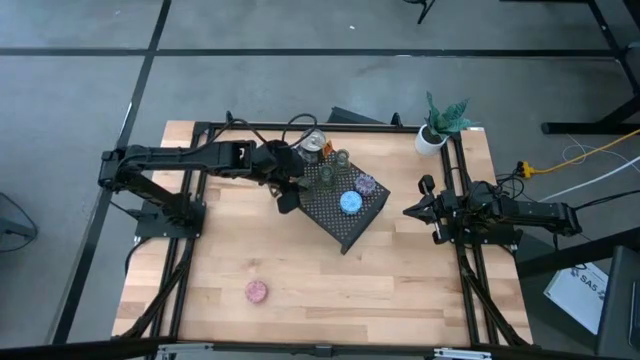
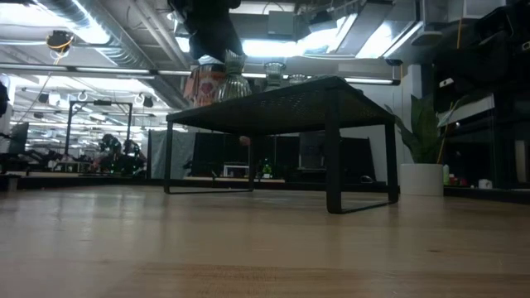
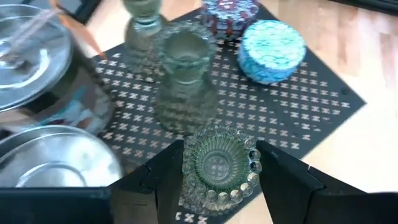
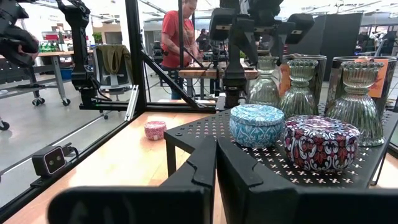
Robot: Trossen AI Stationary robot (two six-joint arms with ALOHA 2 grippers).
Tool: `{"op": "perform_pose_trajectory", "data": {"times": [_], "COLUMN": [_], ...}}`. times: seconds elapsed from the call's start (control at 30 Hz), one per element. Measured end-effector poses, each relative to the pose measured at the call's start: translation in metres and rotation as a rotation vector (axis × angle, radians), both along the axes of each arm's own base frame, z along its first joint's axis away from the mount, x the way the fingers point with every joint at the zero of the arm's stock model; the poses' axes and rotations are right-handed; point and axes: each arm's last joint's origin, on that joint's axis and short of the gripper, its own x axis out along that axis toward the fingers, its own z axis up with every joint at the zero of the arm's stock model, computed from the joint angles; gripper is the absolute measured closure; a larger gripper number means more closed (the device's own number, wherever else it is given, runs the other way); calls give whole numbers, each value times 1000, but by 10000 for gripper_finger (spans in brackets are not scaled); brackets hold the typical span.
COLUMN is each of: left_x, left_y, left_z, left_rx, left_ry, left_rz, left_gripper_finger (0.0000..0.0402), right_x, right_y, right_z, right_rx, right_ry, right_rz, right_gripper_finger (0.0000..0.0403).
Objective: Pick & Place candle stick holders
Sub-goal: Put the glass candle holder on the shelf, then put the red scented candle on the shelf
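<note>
Left gripper (image 3: pixel 217 168) clamps a green glass candle holder (image 3: pixel 217 167) over the black mesh stand (image 3: pixel 298 106).

The holder stands upright, axis vertical, between the fingers at the stand's near edge; the right gripper (image 1: pixel 412 211), fingers together, waits well apart.

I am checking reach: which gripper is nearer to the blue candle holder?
Left. The left gripper is over the rack's edge, beside the blue candle holder; the right gripper waits off the rack, farther away.

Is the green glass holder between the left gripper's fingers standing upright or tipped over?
Upright. In the left wrist view the green glass holder shows its round open top facing the camera, between the left gripper fingers, over the black mesh stand.
</note>
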Motion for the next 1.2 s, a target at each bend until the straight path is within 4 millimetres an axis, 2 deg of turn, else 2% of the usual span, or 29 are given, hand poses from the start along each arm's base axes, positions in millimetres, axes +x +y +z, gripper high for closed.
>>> {"op": "perform_pose_trajectory", "data": {"times": [0.23, 0.57, 1.07, 1.2], "left_x": [8, 10, 11, 12], "left_y": [0, 0, 0, 0], "left_z": [-3, -4, -3, -2], "left_rx": [-11, 2, 12, 15], "left_ry": [-27, -22, -40, -56], "left_rz": [-42, -53, -55, -54], "left_gripper_finger": [224, 223, 193, 174], "right_x": [0, 0, 0, 0], "right_y": [0, 0, 0, 0], "right_z": [0, 0, 0, 0], "right_rx": [0, 0, 0, 0], "right_ry": [0, 0, 0, 0], "right_rz": [0, 0, 0, 0], "right_gripper_finger": [387, 387, 387, 387]}}
